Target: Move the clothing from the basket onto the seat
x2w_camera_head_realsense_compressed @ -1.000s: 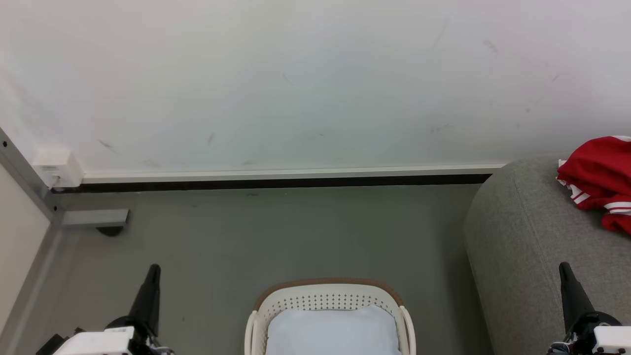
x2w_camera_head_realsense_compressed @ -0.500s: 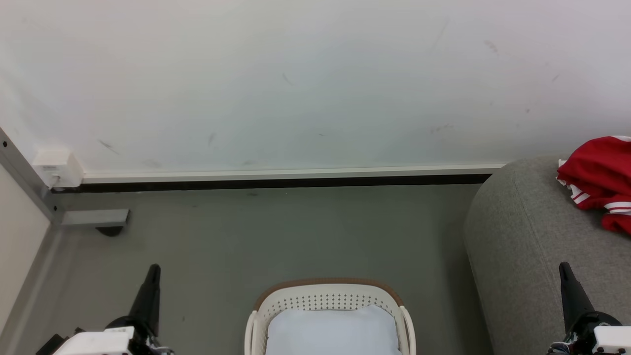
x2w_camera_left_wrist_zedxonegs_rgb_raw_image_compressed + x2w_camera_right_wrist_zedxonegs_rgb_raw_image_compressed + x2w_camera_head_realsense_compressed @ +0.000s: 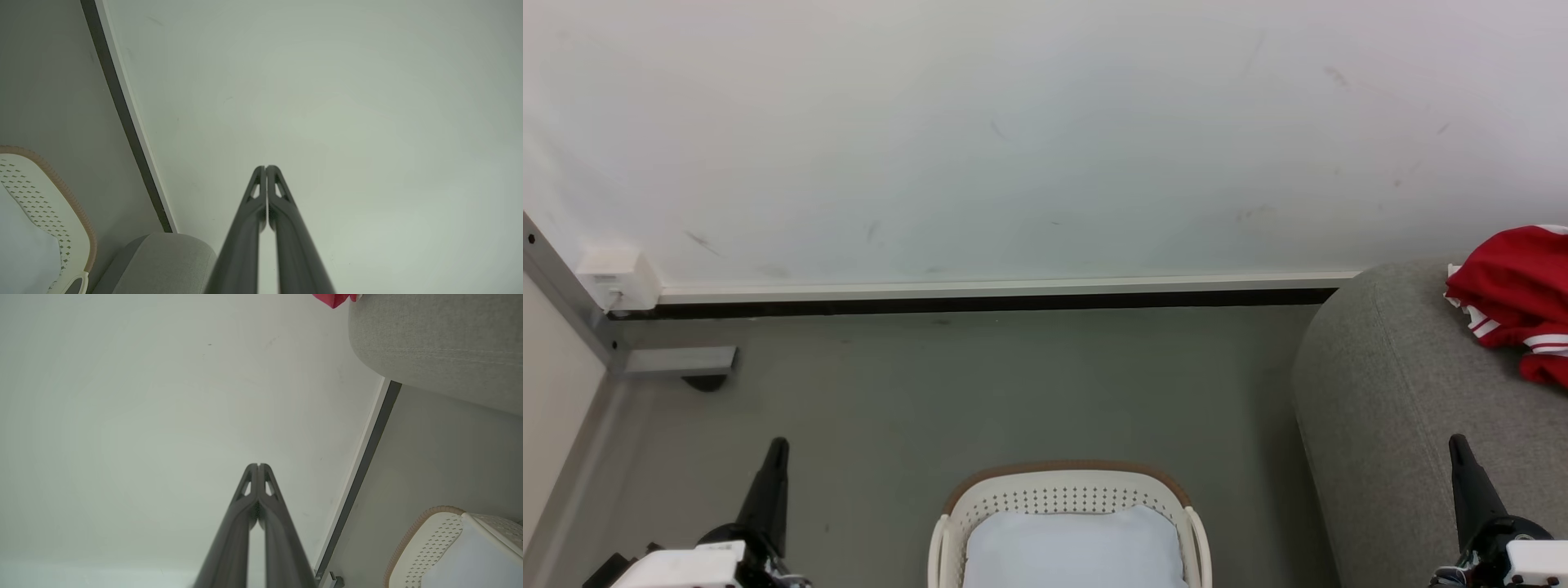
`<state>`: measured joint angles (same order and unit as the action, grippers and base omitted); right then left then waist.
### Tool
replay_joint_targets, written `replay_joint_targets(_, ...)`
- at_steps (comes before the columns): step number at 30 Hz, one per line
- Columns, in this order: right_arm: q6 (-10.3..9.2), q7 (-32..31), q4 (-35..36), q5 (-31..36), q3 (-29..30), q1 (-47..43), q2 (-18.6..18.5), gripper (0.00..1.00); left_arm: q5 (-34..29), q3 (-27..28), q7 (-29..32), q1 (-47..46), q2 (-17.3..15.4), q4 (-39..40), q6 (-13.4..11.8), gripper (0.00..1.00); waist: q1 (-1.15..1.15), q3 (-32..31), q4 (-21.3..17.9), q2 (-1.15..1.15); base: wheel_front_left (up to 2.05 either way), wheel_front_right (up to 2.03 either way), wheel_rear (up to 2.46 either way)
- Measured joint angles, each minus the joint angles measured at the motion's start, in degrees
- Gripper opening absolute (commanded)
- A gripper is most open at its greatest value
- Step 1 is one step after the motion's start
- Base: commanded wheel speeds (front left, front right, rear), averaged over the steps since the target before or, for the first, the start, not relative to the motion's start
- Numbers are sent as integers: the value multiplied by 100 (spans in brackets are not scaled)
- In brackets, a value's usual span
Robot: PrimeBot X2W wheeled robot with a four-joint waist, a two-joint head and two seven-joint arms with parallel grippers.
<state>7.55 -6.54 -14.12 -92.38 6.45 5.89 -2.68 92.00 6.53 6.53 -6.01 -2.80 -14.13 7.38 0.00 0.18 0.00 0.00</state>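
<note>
Right gripper [image 3: 258,467] rising from 6 o'clock, fingers pressed together, nothing between them, pale wall [image 3: 143,416] behind. Grey seat [image 3: 433,343] at 2 o'clock. Red clothing [image 3: 333,299] scrap at 1 o'clock, top edge. Basket [image 3: 429,539] at 4 o'clock, pale pad [image 3: 470,563] inside.

Red clothing [image 3: 1515,298] on grey seat [image 3: 1388,408] — basket [image 3: 1066,490] apart

open floor [image 3: 1013,384] past basket [image 3: 1066,471], seat [image 3: 1388,408] blocking right

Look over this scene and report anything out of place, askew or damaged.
Nothing serious stands out. The red clothing lies crumpled rather than folded on the grey seat. The basket stands upright and holds a pale pad. The white wall carries a few faint dark scuffs.
</note>
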Motion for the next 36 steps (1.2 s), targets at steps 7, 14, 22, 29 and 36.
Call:
replay_joint_targets(7, 0, 0, 0, 0, 0, 0, 0, 0, 0, 0, 0, 0, 0, 0, 0, 0, 0, 0, 0, 0, 0, 0, 0)
replay_joint_targets(14, 0, 0, 0, 0, 0, 0, 0, 0, 0, 0, 0, 0, 0, 0, 0, 0, 0, 0, 0, 0, 0, 0, 0)
replay_joint_targets(22, 0, 0, 0, 0, 0, 0, 0, 0, 0, 0, 0, 0, 0, 0, 0, 0, 0, 0, 0, 0, 0, 0, 0)
replay_joint_targets(29, 0, 0, 0, 0, 0, 0, 0, 0, 0, -1, 1, 0, 0, 0, 0, 0, 0, 0, 0, 0, 0, 0, 0)
replay_joint_targets(36, 0, 0, 0, 0, 0, 1, 0, 0, 0, -1, 0, 0, 0, 0, 0, 0, 0, 0, 0, 0, 0, 0, 0)
